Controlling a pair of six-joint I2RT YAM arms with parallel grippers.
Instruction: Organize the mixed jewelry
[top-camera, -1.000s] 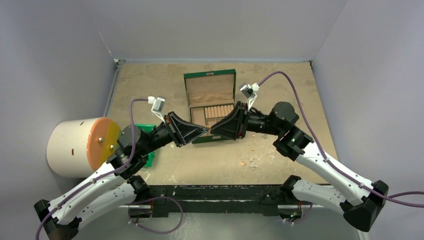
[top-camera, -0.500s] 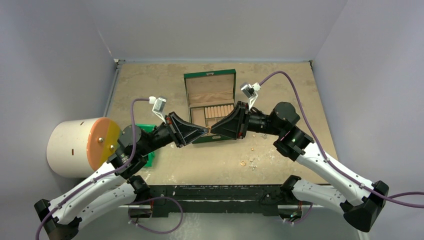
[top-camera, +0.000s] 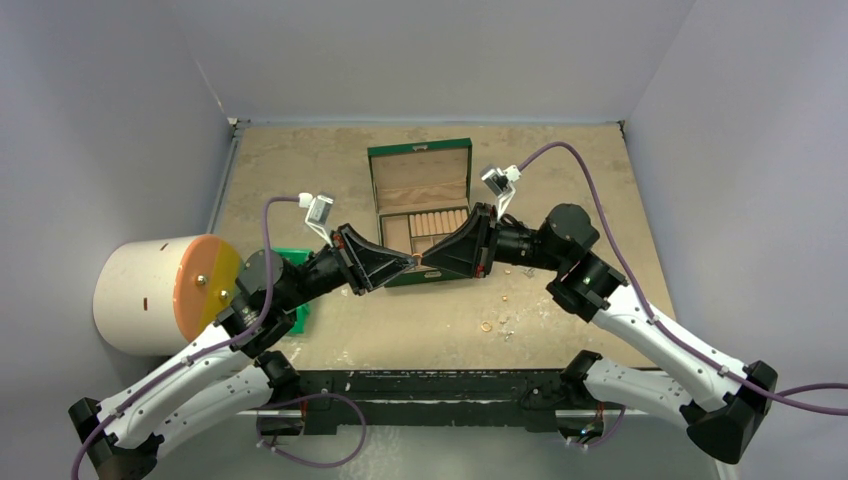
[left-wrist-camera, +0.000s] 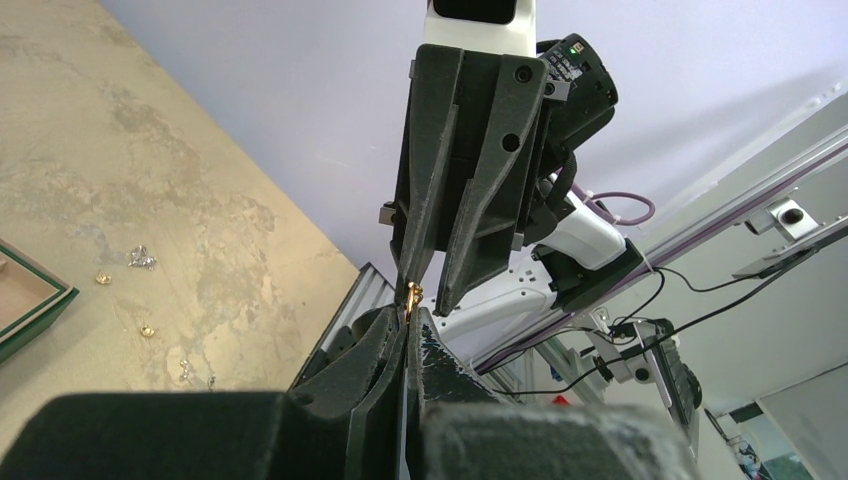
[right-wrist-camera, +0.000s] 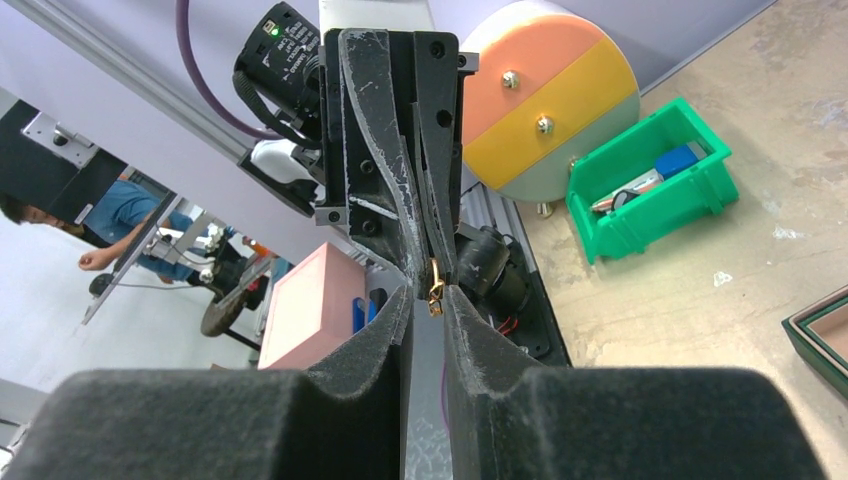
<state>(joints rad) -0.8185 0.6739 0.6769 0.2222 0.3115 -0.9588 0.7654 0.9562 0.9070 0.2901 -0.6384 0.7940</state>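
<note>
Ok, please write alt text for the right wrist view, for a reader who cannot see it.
The left gripper, pointing toward the camera, is shut on a small gold piece, which sits between the open fingers of the right gripper. Behind them are a green bin on the table and a cylinder with an orange and yellow face.

No readable text, label, brand, number or sign anywhere in top or wrist views, except white lettering on a black arm joint in each wrist view.
</note>
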